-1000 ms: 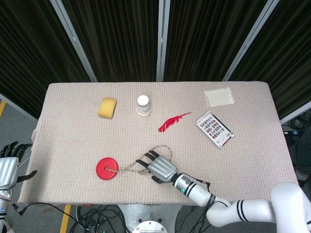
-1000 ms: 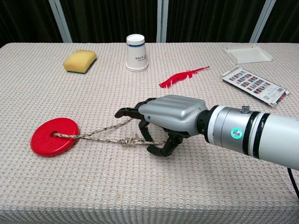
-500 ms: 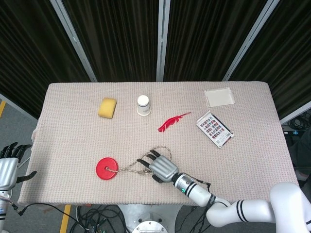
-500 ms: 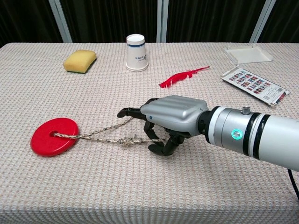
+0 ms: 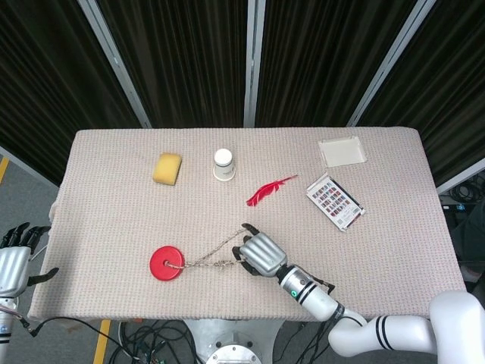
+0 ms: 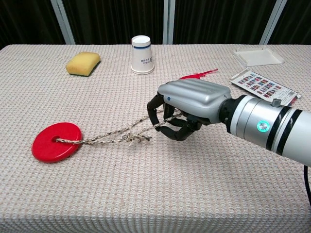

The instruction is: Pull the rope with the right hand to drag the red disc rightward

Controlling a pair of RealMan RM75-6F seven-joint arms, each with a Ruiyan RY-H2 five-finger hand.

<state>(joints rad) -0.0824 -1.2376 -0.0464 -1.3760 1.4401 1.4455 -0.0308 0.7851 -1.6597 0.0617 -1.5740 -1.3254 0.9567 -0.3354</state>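
The red disc (image 5: 166, 264) (image 6: 56, 141) lies flat near the table's front left. A braided rope (image 5: 212, 256) (image 6: 114, 134) is tied through its centre hole and runs rightward, knotted midway. My right hand (image 5: 262, 254) (image 6: 189, 108) has its fingers curled around the rope's far end and holds it lifted a little off the cloth, with the rope nearly taut. My left hand (image 5: 14, 258) hangs off the table's left edge, fingers spread and holding nothing.
On the far half of the table sit a yellow sponge (image 5: 167, 167) (image 6: 83, 63), an upturned paper cup (image 5: 223, 164) (image 6: 142, 54), a red feather (image 5: 269, 190), a printed packet (image 5: 334, 201) (image 6: 263, 88) and a white tray (image 5: 342, 151) (image 6: 258, 56).
My right hand closed its fingers on the rope, rose and moved rightward. The slack loop has not fully straightened. The red disc stays where it was.
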